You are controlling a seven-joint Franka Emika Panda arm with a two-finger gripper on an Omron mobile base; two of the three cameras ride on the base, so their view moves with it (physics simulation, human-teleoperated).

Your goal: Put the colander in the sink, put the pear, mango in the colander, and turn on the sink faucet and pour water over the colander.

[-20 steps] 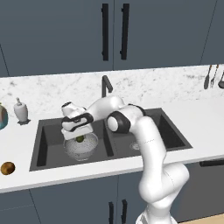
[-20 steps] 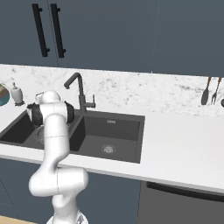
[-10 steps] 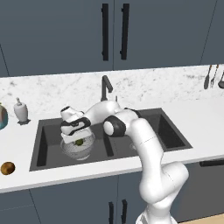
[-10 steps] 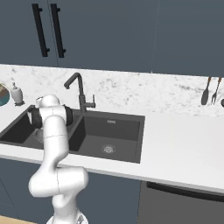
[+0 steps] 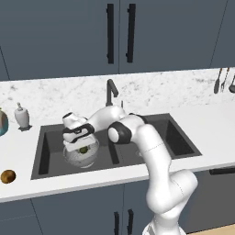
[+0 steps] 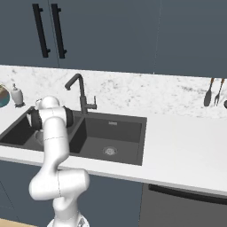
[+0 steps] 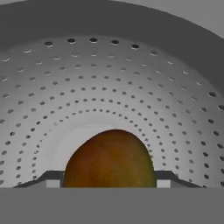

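The colander [image 5: 81, 158] stands in the left basin of the dark sink [image 5: 170, 137]. My gripper [image 5: 78, 143] reaches down into it from above. In the hand view the colander's pierced wall [image 7: 113, 78] curves behind my gripper [image 7: 109, 177], which is shut on an orange-brown and green fruit [image 7: 110, 157], a mango by its colours. A bit of green fruit [image 5: 83, 149] peeks out under the hand. The pear is hidden or out of view. Behind the divider rises the faucet [image 5: 110, 92], also seen from the other side [image 6: 80, 91], and no water runs from it.
A soap dispenser [image 5: 21, 115] and a bowl's edge [image 5: 1, 123] stand on the counter to the left. A round brown thing [image 5: 8, 176] lies at the front left edge. Utensils [image 6: 208, 92] hang on the back wall at the right. The right basin [image 6: 115, 133] holds nothing.
The hand has sunk a little lower into the colander with the fruit still between its fingers. The colander has shifted a little to the left and the faucet has stayed put.
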